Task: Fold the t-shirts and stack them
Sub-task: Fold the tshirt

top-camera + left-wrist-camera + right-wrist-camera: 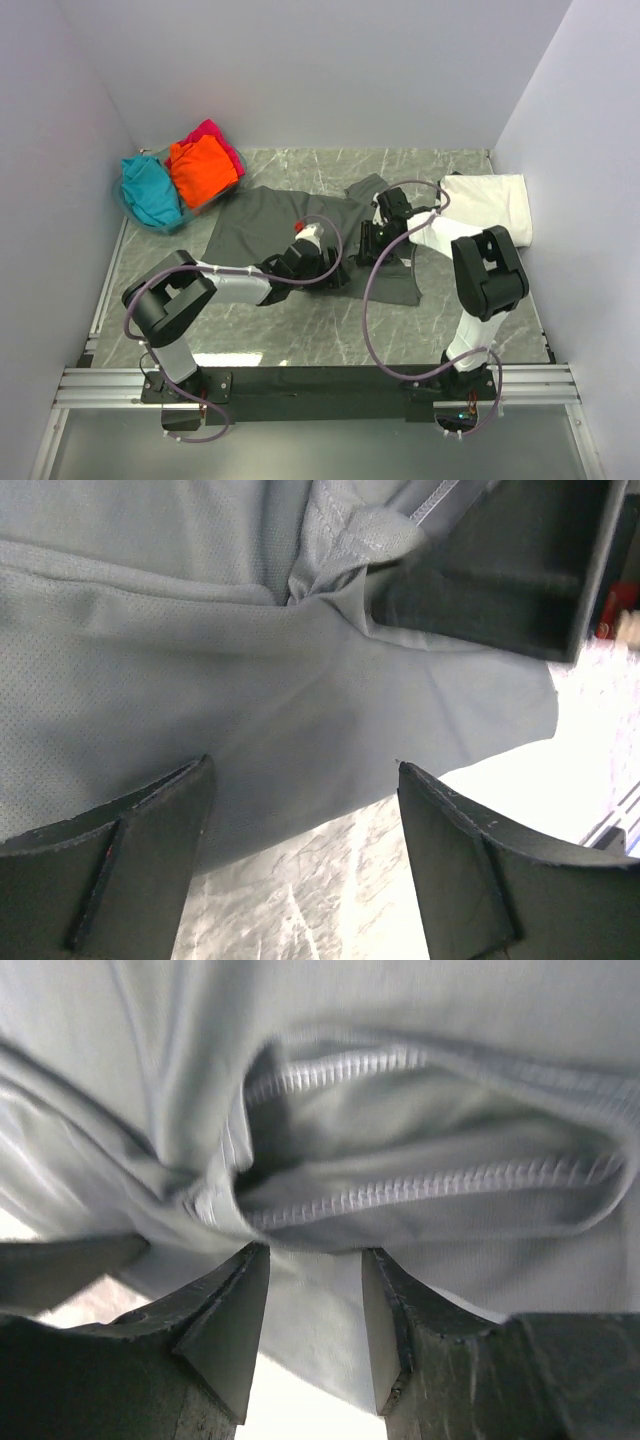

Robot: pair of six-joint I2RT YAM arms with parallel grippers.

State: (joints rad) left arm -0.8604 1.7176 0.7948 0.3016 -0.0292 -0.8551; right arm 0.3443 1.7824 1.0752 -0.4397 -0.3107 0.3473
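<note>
A dark grey t-shirt [265,222] lies spread across the middle of the marble table. My left gripper [316,246] hangs over its near right part. In the left wrist view this gripper [302,763] is open and empty, with the shirt's edge [250,680] just beyond the fingertips. My right gripper [386,211] is at the shirt's right sleeve. In the right wrist view it [315,1250] is part open at a bunched, hemmed fold of the grey cloth [420,1130], which hangs between the fingers. A folded white t-shirt [490,205] lies at the back right.
A clear basket [135,212] at the back left holds teal [150,190], orange [203,170] and magenta [215,132] shirts. White walls close in the table on three sides. One finger of my right gripper [500,570] shows close ahead in the left wrist view.
</note>
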